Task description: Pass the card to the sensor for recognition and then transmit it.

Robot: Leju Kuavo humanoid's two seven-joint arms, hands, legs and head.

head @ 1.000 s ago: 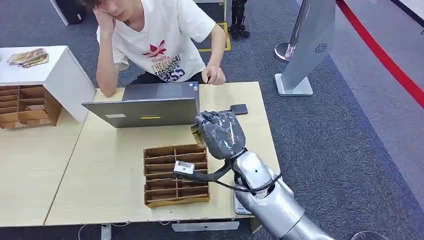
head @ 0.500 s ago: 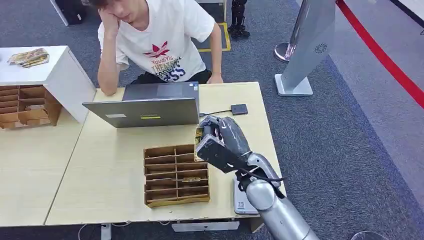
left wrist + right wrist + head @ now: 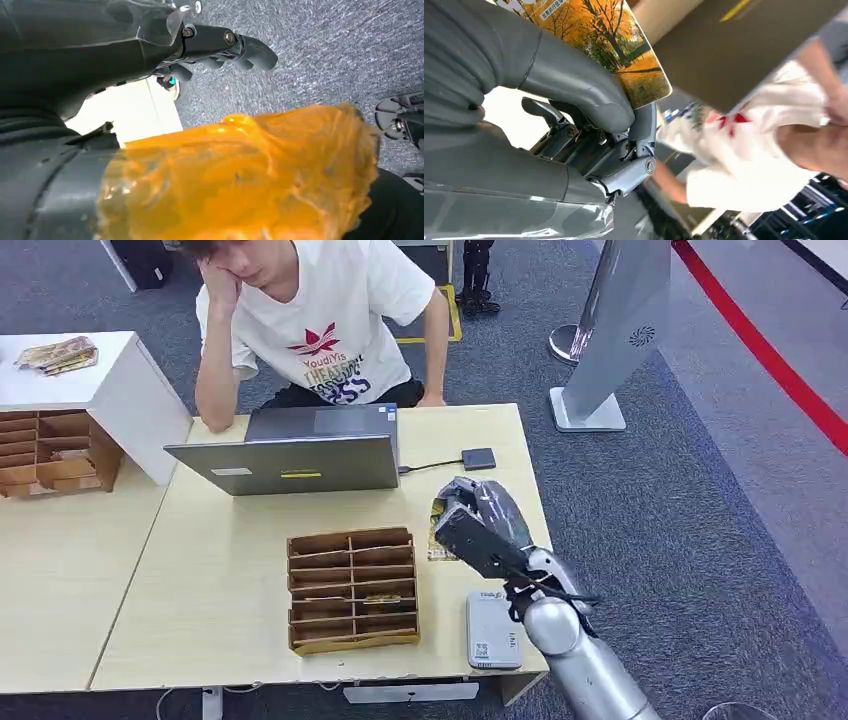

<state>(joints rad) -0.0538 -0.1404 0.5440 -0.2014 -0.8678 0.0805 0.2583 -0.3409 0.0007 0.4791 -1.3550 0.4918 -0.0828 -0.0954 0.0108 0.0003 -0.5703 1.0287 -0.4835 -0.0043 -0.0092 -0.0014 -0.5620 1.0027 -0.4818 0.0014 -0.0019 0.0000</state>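
Right robot hand (image 3: pixel 480 525) moved rightward holding card (image 3: pixel 624 55), near table (image 3: pixel 220 570) edge

The head view looked forward and down from high on the robot, over the right hand (image 3: pixel 478 523) above the table (image 3: pixel 220 570). The right wrist camera sat close behind that hand (image 3: pixel 589 125), facing past it toward the laptop (image 3: pixel 744 50) and the person (image 3: pixel 744 165), both shared with the head view. The left wrist camera sat close behind the left hand (image 3: pixel 220 47), facing carpet (image 3: pixel 325 45)
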